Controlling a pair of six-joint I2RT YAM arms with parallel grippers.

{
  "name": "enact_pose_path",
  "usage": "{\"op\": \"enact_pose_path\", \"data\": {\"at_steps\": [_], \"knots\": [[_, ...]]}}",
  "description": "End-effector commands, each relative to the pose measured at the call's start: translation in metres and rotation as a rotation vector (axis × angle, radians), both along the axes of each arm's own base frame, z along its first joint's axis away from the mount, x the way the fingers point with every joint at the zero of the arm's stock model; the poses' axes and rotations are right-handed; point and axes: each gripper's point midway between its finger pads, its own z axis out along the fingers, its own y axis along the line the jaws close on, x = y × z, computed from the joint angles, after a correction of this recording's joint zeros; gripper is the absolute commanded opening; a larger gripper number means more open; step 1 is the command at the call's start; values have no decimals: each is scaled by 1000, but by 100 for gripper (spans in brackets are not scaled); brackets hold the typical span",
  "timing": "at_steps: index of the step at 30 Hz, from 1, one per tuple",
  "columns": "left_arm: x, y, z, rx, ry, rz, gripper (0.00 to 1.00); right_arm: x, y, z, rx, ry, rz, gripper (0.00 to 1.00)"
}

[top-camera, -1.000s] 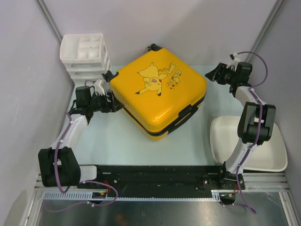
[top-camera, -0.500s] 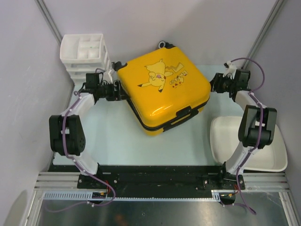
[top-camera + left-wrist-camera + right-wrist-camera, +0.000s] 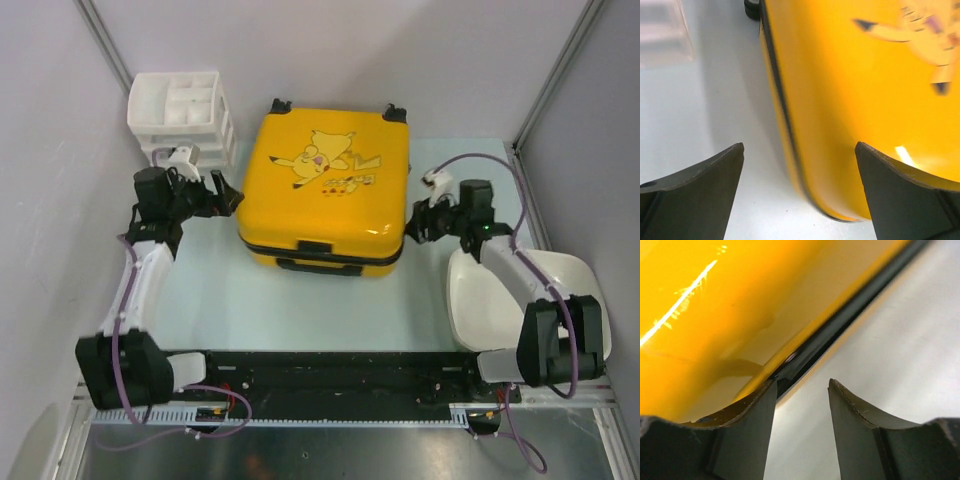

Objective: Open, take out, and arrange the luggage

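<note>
Pale table (image 3: 300,300) w/ the luggage (image 3: 325,190) lying flat at centre, toward 12 o'clock. It is zipped shut, Pikachu print up, contents hidden. White tub (image 3: 480,310) sits at its 4 o'clock, well apart; only its white inside shows, w/ the right arm crossing over it. White drawer unit (image 3: 180,110) stands at 10 o'clock just beside the case; top tray is split into compartments, contents too small to tell.

Left gripper (image 3: 225,195) is at the case's 9 o'clock side, fingers spread wide, one over the shell and one over the table, clamping nothing. Right gripper (image 3: 412,222) is at the 3 o'clock side, fingers partway apart w/ table showing between them, one finger against the zip seam.

Black wheels (image 3: 280,104) at 12 o'clock, black handle (image 3: 312,265) at 6.
</note>
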Motion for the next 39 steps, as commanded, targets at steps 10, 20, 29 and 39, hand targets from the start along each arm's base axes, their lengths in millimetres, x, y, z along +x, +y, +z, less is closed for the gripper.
{"op": "enact_pose_path", "data": {"at_steps": [10, 20, 29, 39], "knots": [[-45, -12, 36, -106, -66, 1, 98, -153, 129, 40, 139, 58, 506, 54], [20, 13, 97, -16, -191, 53, 100, -77, 31, 54, 161, -59, 219, 70], [111, -7, 72, -126, -77, -65, 100, -69, 30, 50, 111, -142, 301, 76], [126, -129, 29, -239, 37, -434, 97, -97, 48, 20, 51, -92, 478, 73]]}}
